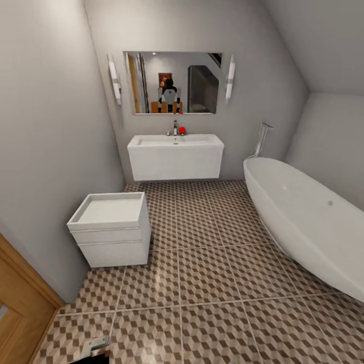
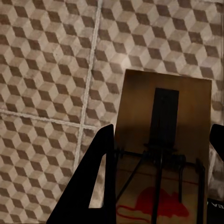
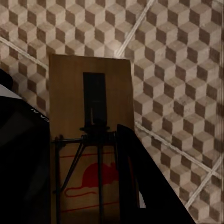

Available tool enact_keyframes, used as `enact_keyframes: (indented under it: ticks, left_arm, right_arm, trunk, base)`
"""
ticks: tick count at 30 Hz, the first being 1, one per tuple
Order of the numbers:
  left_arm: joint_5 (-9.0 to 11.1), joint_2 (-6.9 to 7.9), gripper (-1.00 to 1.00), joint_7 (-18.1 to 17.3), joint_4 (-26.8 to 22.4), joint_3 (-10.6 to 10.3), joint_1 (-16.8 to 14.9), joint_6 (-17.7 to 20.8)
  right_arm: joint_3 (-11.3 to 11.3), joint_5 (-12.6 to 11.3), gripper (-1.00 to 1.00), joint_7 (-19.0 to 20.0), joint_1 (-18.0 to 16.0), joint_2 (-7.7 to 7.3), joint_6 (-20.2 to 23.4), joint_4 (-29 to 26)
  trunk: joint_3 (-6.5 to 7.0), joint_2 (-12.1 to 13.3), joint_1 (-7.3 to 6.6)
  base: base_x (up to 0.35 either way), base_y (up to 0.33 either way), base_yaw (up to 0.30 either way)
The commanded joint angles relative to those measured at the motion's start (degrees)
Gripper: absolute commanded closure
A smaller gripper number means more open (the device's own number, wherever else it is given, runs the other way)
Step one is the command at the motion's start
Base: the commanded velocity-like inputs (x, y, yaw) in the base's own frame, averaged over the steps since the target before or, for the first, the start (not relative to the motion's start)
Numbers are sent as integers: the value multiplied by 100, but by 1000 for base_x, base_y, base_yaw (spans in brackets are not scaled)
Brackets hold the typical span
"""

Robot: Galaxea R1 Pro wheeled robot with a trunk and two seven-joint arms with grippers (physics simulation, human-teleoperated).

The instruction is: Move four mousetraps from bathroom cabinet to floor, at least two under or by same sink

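In the left wrist view a mousetrap point(image 2: 163, 154), a brown wooden board with a dark wire spring and a red mouse print, sits between the black fingers point(image 2: 100, 186) of my left gripper point(image 2: 163, 133), which is shut on it. A second mousetrap point(image 3: 91, 140) is held the same way in my right gripper point(image 3: 70, 116), beside its finger point(image 3: 140, 182). Both hang above the cube-patterned bathroom floor point(image 1: 212, 283). The white wall-hung sink point(image 1: 175, 151) is at the far wall, straight ahead. The cabinet is in view.
A small white cube unit point(image 1: 111, 227) stands on the floor at the left wall. An oval white bathtub point(image 1: 303, 212) fills the right side. A wooden door point(image 1: 20, 308) is at the near left. A mirror point(image 1: 172, 82) hangs above the sink.
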Motion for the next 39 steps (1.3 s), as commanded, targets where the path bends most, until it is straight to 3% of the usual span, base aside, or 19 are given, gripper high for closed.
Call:
enact_keyframes:
  ticks: [1, 11, 21, 39]
  left_arm:
    - [27, -1, 100, 24, 2, -48, -3, 5]
    - [27, -1, 100, 24, 0, -48, -1, 5]
    - [27, -1, 100, 24, 2, -48, -1, 5]
    - [27, -2, 100, 24, 2, -48, 0, 5]
  right_arm:
    - [22, 3, 100, 0, -10, -1, -40, 24]
    - [22, 4, 100, 2, -10, -12, -45, 25]
    - [22, -5, 100, 2, -10, -15, -49, 19]
    - [22, -5, 100, 2, -9, -15, -45, 16]
  trunk:
    - [-6, -4, 4]
    - [-6, -4, 4]
    - [20, -4, 4]
    - [22, -4, 4]
  base:
    - [334, -85, 6]
    - [334, -85, -9]
    - [334, -85, -188]
    - [334, -55, -6]
